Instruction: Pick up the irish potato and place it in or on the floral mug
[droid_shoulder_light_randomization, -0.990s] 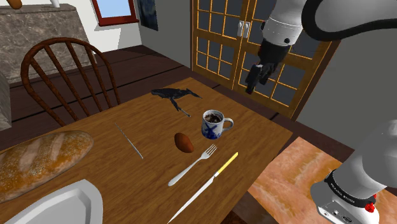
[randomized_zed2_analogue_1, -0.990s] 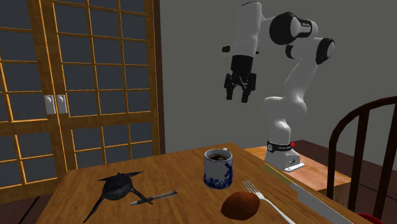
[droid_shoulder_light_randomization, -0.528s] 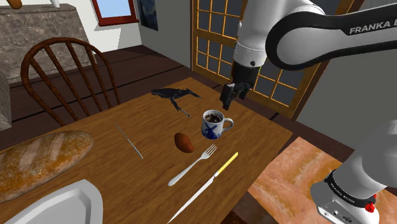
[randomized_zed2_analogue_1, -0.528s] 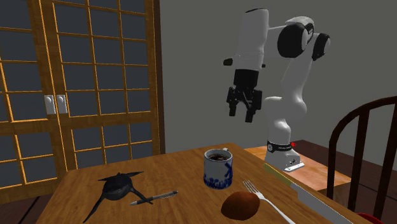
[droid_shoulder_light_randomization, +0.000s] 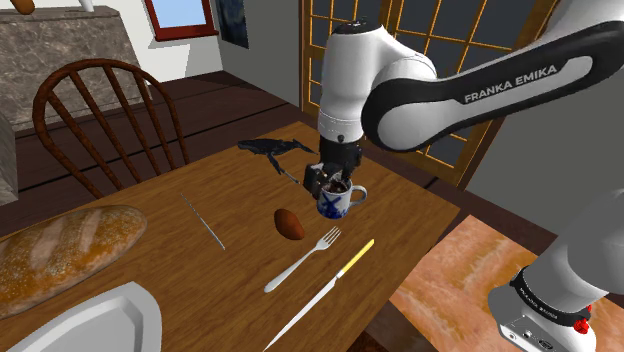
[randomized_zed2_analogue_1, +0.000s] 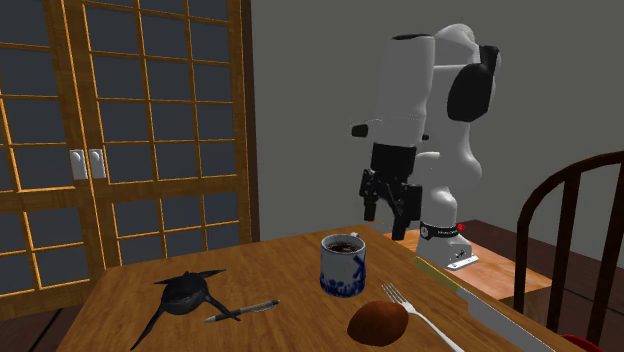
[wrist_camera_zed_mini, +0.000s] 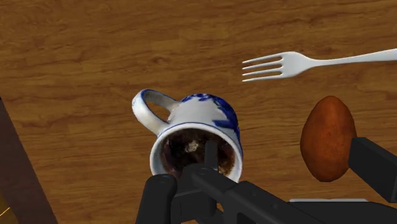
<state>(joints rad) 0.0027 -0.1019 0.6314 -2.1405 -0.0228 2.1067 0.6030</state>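
While spread pincer (randomized_zed2_analogue_1: 386, 215) hangs above mug (randomized_zed2_analogue_1: 343, 266) | potato (randomized_zed2_analogue_1: 378, 321) lies apart, below

Wooden table (droid_shoulder_light_randomization: 200, 292), spindle-back chair (droid_shoulder_light_randomization: 100, 64), lattice glazed doors (randomized_zed2_analogue_1: 120, 130), grey wall (randomized_zed2_analogue_1: 310, 100), dark plank floor (droid_shoulder_light_randomization: 230, 100)

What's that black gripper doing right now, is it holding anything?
Gripper: open, holding nothing. The brown potato lies ungrasped beside the blue-and-white mug.
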